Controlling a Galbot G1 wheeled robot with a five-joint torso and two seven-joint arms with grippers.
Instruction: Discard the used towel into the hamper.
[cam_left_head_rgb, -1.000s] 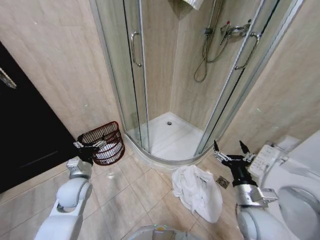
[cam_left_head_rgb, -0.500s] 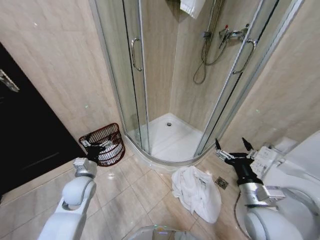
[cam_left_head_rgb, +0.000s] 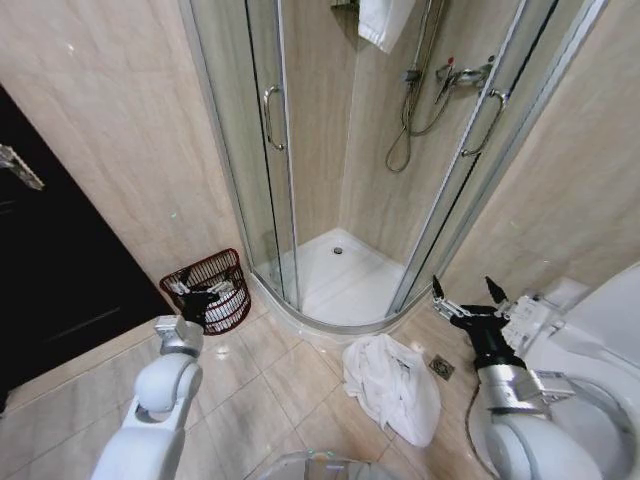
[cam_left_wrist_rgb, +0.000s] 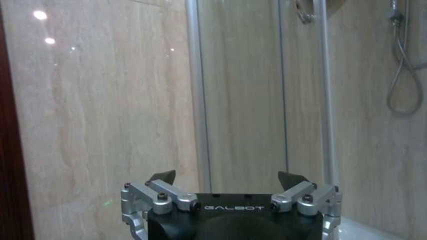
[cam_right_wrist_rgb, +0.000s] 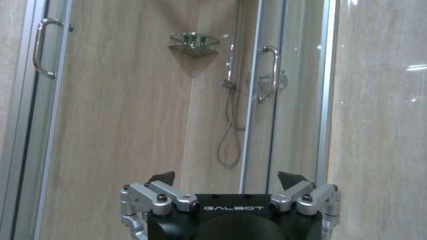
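While both arms hang raised over the tiled floor (cam_left_head_rgb: 260, 380), the shower enclosure (cam_left_head_rgb: 340, 290) serves as the landmark. Hamper (cam_left_head_rgb: 212, 290): dark reddish-brown, tilted, on the floor just left of the enclosure's curved base, against the beige wall. White towel (cam_left_head_rgb: 393, 385): crumpled on the floor in front of the enclosure's base, well apart from the hamper. Left pincer (cam_left_head_rgb: 196, 294): spread, empty, overlapping the hamper's mouth in the head view. Right pincer (cam_left_head_rgb: 468, 301): spread, empty, right of the enclosure, beside the toilet (cam_left_head_rgb: 590, 340).

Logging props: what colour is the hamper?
Dark reddish-brown open weave hamper, best in the head view.
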